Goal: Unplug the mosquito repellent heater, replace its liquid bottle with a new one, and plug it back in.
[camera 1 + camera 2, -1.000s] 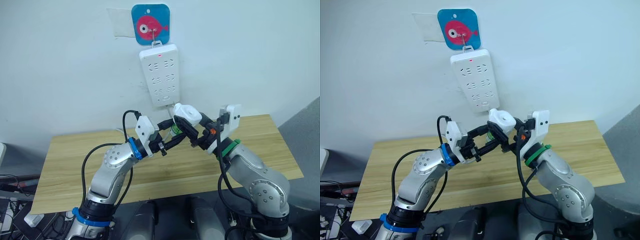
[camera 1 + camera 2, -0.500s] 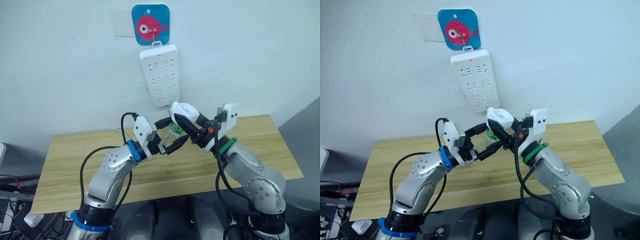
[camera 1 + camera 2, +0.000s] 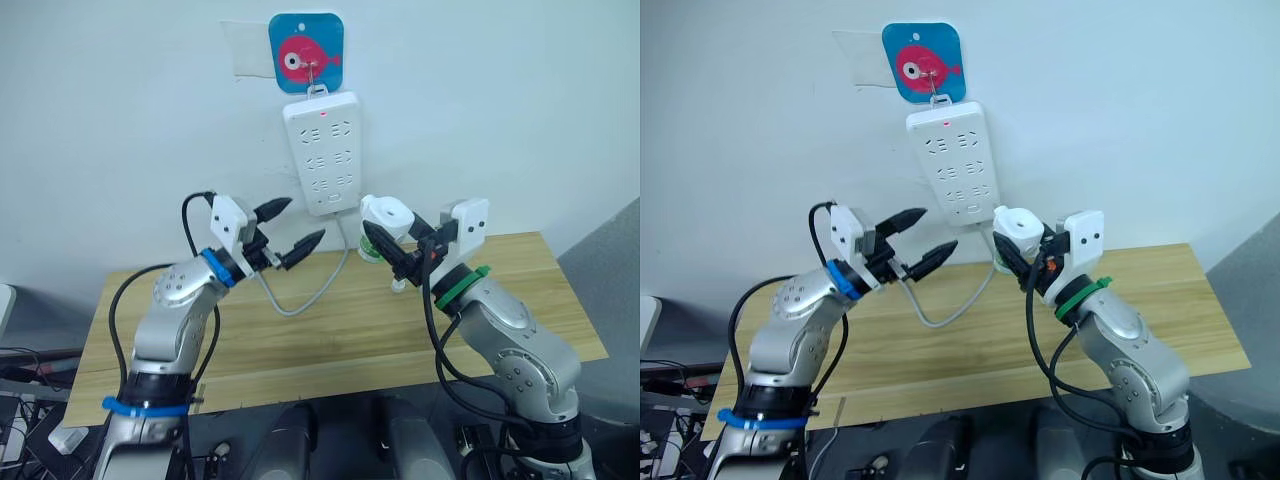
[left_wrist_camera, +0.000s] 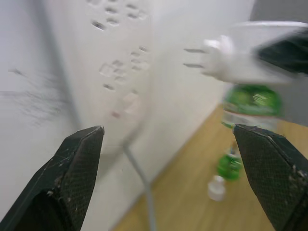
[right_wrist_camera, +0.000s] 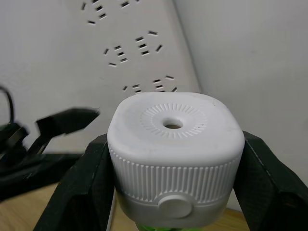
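Since the mosquito repellent heater (image 3: 385, 216) is held up in the air by the right gripper (image 3: 388, 247), clear of the power strip (image 3: 324, 153) on the wall, the unplugging looks done, and a green-labelled bottle (image 4: 250, 107) already hangs under the unit, so the swap seems complete or nearly so (whether this is the fresh bottle I can only guess). On the wooden table (image 3: 300, 330), below the heater, a second small bottle (image 4: 229, 166) with a green label and a white cap (image 4: 217, 187) lie close together, which would fit the old one having been set aside. What is left, by my reading, is to turn the two metal prongs (image 4: 195, 57) toward a free socket and push the unit home. Its right fingers are clamped on either side of the heater's ribbed lower band. The left gripper (image 3: 290, 230) is spread wide and grasps nothing, poised in front of the wall to the left of the strip. In make, the heater is matte white plastic, a rounded cube with a ring of fine radial ridges around its round vent hole (image 5: 172, 126) and a small round button on the side; the strip is a long, glossy white slab with rows of slots and a grey cable (image 3: 310, 290) looping down from it.
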